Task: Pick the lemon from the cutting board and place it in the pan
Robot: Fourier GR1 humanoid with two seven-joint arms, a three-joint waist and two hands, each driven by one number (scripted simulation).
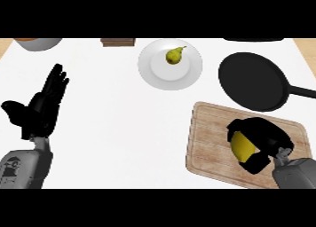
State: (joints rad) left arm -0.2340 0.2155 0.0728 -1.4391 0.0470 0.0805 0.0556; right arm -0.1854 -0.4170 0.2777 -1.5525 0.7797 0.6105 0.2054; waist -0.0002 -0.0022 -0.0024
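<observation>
right hand (265, 141) curled round lemon (241, 146); no writing legible

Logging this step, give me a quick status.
Right hand curled round lemon over cutting board. Left hand open, resting at left. Pan bare, path unobstructed.

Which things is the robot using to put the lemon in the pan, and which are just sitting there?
For the job:
lemon, held in the right hand
cutting board, under it
pan, black, nothing in it

Just sitting there:
pear on a white plate
bowl at the far left edge
brown block at the far edge
left hand, open, resting
</observation>
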